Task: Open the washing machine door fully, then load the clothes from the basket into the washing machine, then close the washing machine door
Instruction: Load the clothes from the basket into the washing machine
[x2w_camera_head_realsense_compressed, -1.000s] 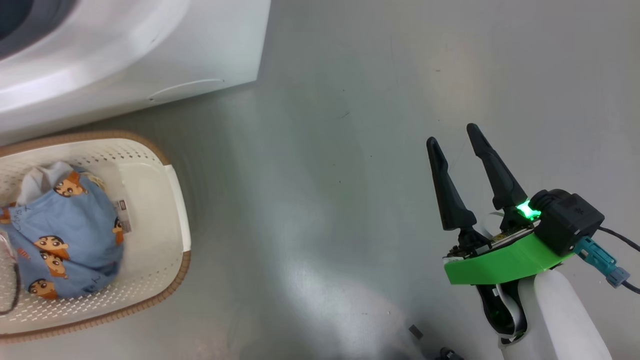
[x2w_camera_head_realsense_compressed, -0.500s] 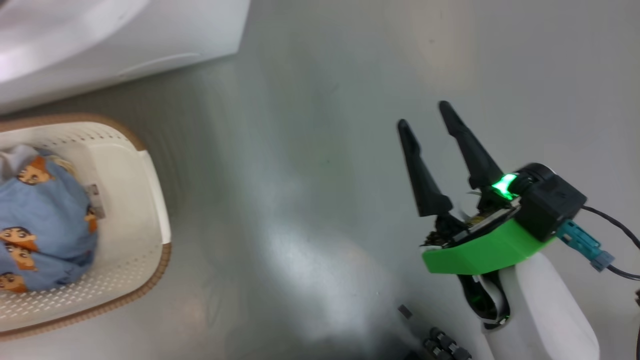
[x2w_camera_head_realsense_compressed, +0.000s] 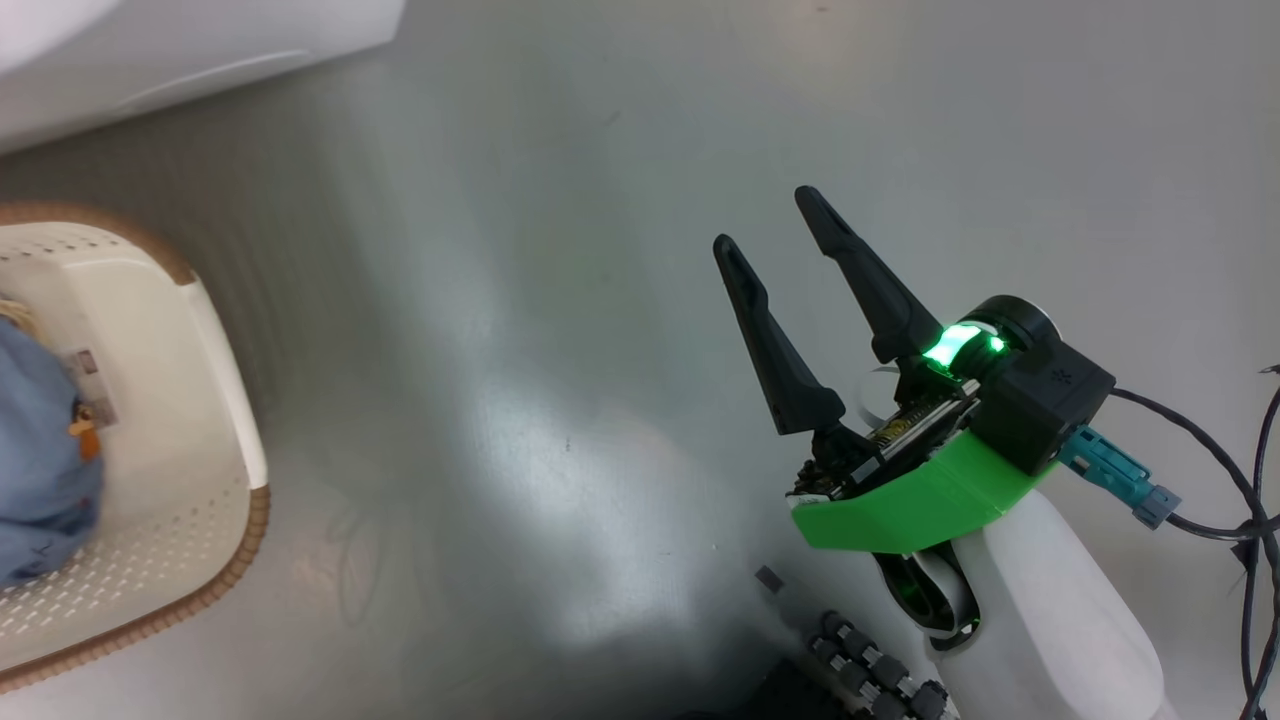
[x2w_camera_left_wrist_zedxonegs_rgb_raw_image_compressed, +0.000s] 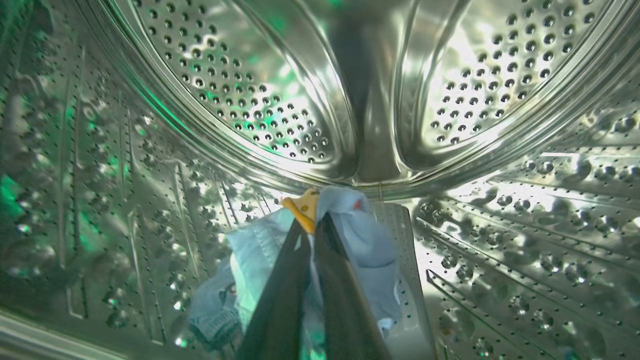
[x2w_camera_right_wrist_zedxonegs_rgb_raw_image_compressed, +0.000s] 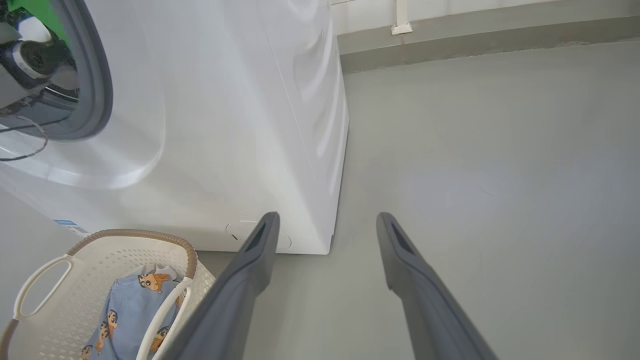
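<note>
clothes lt-blue: 1 pc in drum | rest in basket | beside washer

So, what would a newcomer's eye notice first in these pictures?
The shining steel drum comes first, where the left pincer is shut on a light blue garment. Next come the right pincer, open over the grey floor, and the cream basket holding more clothes.

Right hand has its 2 grey fingers spread wide over the bare grey floor. Up left sits the big white boxy washing machine. Just in front of it, the cream perforated plastic basket holds light blue cartoon-print clothes.
</note>
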